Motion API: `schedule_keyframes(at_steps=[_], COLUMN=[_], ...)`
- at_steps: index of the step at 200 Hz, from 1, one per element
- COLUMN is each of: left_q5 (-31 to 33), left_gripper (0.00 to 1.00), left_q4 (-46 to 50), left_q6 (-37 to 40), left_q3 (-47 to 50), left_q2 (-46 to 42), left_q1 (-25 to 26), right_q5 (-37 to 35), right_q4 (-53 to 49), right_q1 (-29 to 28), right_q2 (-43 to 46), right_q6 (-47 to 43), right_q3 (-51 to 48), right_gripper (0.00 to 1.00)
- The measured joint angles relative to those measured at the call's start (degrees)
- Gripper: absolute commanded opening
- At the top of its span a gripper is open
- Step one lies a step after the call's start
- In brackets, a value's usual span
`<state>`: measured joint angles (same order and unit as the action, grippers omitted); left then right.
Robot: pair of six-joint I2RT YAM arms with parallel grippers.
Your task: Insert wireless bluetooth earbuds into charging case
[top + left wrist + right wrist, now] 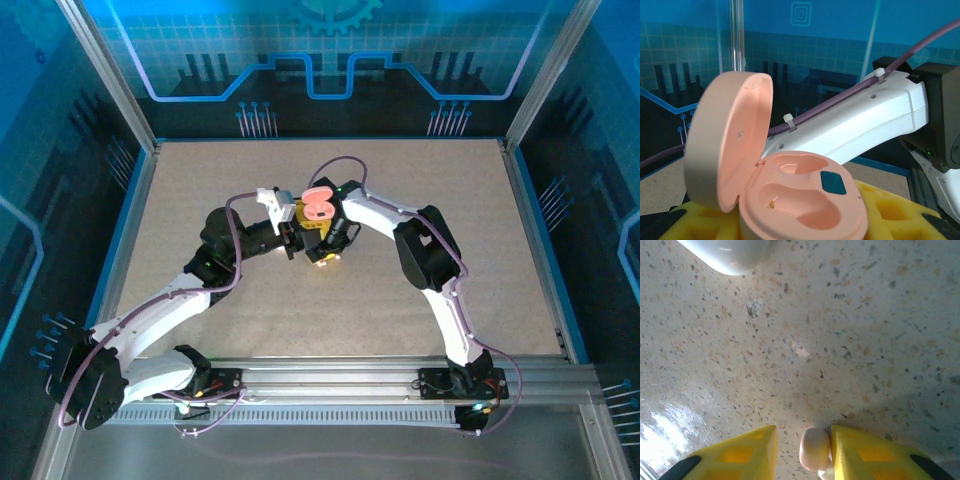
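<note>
Two empty sockets (797,197) wait in the open case (730,140) clamped by the left claw (790,222); the right claw (804,432), apart around an earbud (814,449), must pinch it.

Pink case (805,200) open, lid up, wells empty; pale bud (815,449) touching right pincer (802,435) finger.

- case (805,200): smooth matt pink plastic
- earbud (814,449): glossy plastic
- right claw fingers (760,445): matt yellow plastic
- tabletop (840,340): speckled, smooth, faint sheen
- frame rail (330,378): brushed metal
</note>
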<state>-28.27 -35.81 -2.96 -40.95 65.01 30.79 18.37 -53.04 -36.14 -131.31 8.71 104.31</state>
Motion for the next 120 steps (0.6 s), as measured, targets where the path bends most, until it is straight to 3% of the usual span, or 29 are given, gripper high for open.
schedule_keyframes(at_steps=[120], left_q5=[0.00], left_gripper=[0.33], left_q4=[0.00], left_q6=[-0.09], left_q3=[0.00], left_q2=[0.00], left_q1=[0.00], right_q5=[-7.76], right_q4=[-2.60], right_q1=[-2.60], right_q2=[0.00], right_q6=[2.03], right_q3=[3.28], right_gripper=[0.28])
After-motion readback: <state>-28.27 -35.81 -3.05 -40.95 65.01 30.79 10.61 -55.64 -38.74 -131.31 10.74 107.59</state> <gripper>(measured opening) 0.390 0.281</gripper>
